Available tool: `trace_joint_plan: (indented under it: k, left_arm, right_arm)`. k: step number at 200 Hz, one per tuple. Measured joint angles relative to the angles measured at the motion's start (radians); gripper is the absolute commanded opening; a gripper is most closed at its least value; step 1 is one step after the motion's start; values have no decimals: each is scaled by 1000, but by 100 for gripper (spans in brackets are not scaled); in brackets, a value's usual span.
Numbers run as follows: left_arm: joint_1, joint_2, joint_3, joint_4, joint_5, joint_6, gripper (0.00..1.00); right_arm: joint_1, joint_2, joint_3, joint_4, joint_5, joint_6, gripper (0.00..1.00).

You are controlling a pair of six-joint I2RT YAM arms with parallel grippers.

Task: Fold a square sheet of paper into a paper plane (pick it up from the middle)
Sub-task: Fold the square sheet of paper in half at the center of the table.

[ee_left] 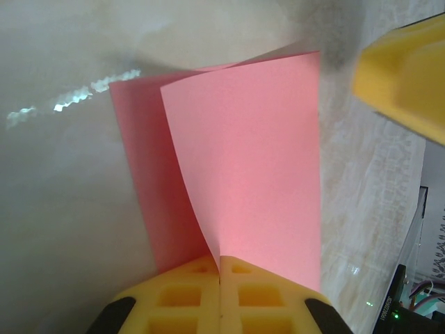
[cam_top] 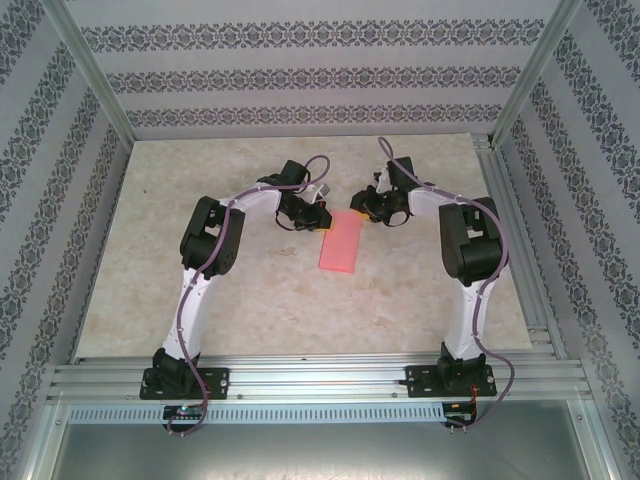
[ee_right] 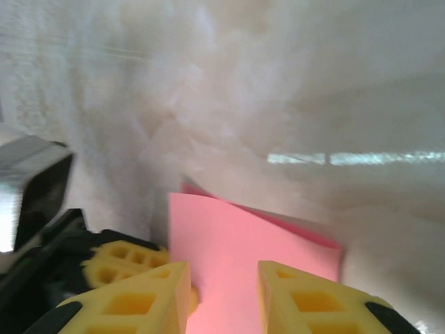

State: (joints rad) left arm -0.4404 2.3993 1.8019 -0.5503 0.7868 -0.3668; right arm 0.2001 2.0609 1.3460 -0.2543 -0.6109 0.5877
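The pink-red sheet of paper point(cam_top: 340, 244) lies folded in half on the table between the two arms, its top layer curling up. My left gripper point(cam_top: 322, 215) sits at the sheet's far left corner and is shut on the top layer's edge point(ee_left: 220, 259), its yellow pads pressed together. My right gripper point(cam_top: 361, 205) hovers at the far right corner, open, its yellow fingers point(ee_right: 149, 296) straddling the paper point(ee_right: 236, 268) without closing. The right gripper's yellow finger point(ee_left: 407, 76) also shows in the left wrist view.
The beige marbled tabletop point(cam_top: 250, 290) spreads round the sheet, with patterned walls behind and at both sides. A metal rail point(cam_top: 320, 375) runs along the near edge where both arm bases are bolted.
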Motion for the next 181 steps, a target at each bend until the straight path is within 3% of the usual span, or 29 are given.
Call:
trace_joint_plan:
  k: [181]
  left_arm:
    - [0,0,0,-1,0,0,7]
  right_arm:
    - [-5,84,58,-54,24,-8,30]
